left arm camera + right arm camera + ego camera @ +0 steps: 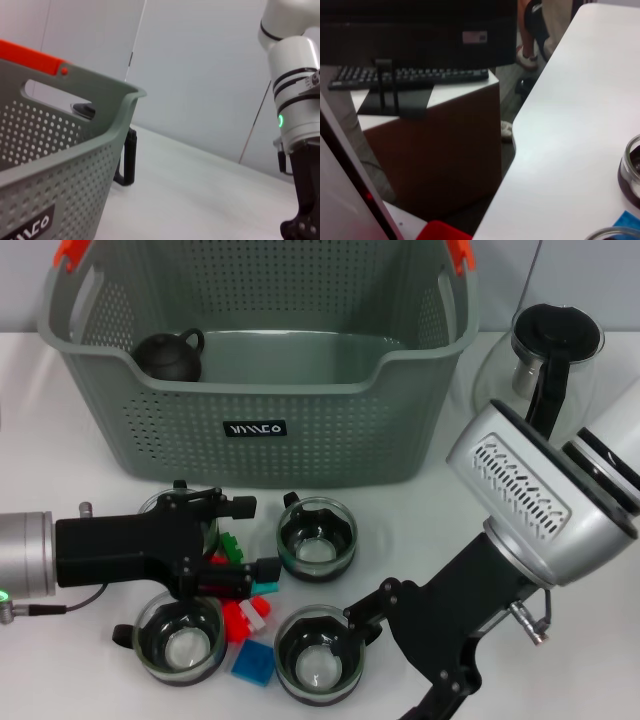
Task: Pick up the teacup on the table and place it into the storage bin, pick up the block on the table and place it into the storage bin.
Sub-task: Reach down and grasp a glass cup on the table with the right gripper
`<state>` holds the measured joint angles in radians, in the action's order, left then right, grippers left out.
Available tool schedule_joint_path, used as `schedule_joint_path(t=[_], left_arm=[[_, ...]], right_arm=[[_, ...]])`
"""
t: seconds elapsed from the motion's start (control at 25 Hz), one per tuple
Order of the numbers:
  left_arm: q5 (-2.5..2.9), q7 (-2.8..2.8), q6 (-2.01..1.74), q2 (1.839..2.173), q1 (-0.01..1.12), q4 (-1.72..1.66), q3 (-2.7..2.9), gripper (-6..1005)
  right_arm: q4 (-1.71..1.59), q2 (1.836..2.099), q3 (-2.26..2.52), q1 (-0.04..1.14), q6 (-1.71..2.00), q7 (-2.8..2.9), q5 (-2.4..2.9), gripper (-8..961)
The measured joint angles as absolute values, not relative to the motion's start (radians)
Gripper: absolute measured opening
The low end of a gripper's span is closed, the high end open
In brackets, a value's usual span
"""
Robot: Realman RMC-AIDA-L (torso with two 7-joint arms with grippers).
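A small black label sits low on the front wall of the grey-green storage bin, just below the dip in its front rim. It carries white lettering that cannot be read with certainty. In the left wrist view the same label shows at an angle, cut off at the edge. No other text, number or sign is readable.

White table: storage bin, four glass teacups, blocks, glass pitcher.
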<state>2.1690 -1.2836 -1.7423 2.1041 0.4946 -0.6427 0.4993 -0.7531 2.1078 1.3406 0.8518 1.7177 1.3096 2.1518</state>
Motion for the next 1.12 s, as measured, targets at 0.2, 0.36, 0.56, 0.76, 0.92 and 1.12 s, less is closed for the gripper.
schedule_joint_path(t=[0.2, 0.36, 0.56, 0.76, 0.92, 1.12], left_arm=[[2.200, -1.280, -1.734, 2.103, 0.499, -0.643, 0.498, 927], [2.200, -1.279, -1.731, 2.103, 0.496, -0.643, 0.491, 926], [2.196, -1.278, -1.724, 2.105, 0.498, -0.643, 0.491, 926], [2.195, -1.278, -1.714, 2.107, 0.499, -0.643, 0.491, 925], [2.193, -1.278, -1.708, 2.108, 0.500, -0.643, 0.491, 925], [2.192, -1.278, -1.702, 2.108, 0.500, -0.643, 0.490, 924]], right_arm=[[-0.781, 2.111, 1.406, 0.852, 1.675, 1.329, 2.143, 898], [-0.791, 2.111, 1.459, 0.853, 1.626, 1.336, 2.137, 897], [-0.811, 2.111, 1.525, 0.854, 1.567, 1.345, 2.124, 895], [-0.851, 2.112, 1.629, 0.853, 1.499, 1.390, 2.118, 893], [-0.883, 2.112, 1.703, 0.850, 1.455, 1.423, 2.117, 892], [-0.899, 2.115, 1.753, 0.854, 1.425, 1.439, 2.117, 890]])
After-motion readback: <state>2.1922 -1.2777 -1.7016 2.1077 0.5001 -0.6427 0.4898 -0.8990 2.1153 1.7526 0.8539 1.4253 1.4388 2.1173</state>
